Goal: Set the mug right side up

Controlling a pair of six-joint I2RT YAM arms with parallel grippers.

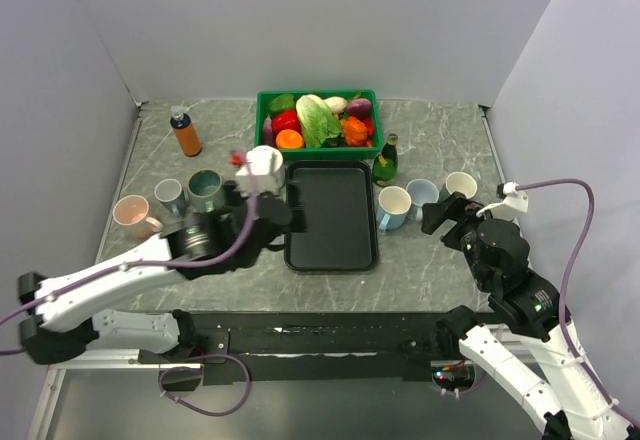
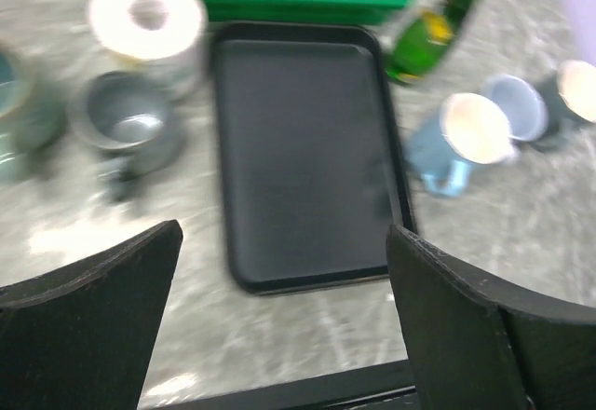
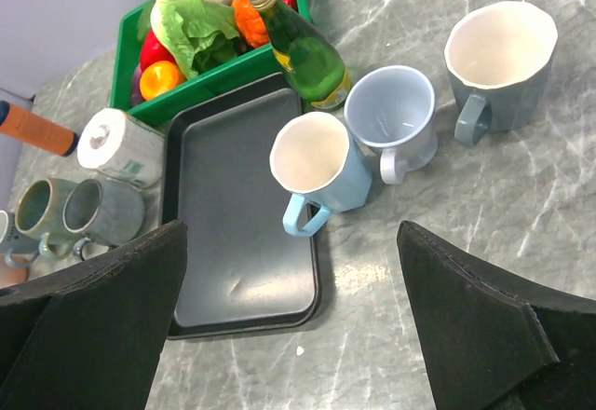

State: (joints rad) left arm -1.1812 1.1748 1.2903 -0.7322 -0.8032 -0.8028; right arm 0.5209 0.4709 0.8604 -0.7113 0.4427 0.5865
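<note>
Left gripper (image 2: 284, 242) closest to the lens, its black fingers (image 2: 102, 317) spread wide and gripping nothing, hovering over the near end of the black tray (image 2: 298, 149). Right gripper (image 3: 291, 242) likewise spread wide and holding nothing, up above the counter (image 3: 484, 270) to the right of the tray.

Tray flat on the counter and bare. Green crate (image 1: 318, 95) just behind the tray's far edge, packed with lettuce plus red and orange vegetables. Green glass bottle (image 3: 303, 51) upright at the tray's far right corner. Paper roll (image 2: 147, 19) on end at the far left corner. Orange bottle (image 1: 185, 132) well off to the far left of the tray.

Grey mug (image 2: 126, 126) just left of the tray, mouth up, inside bare, handle toward the near side. Greenish mug (image 3: 42, 210) and pink mug (image 1: 133, 213) further left, both mouth up.

Light blue mug (image 3: 317, 172) with a cream inside just beside the tray's right edge. Pale blue mug (image 3: 393, 112) next, then a grey-blue mug (image 3: 503, 51) farthest right. All three upright and empty.
</note>
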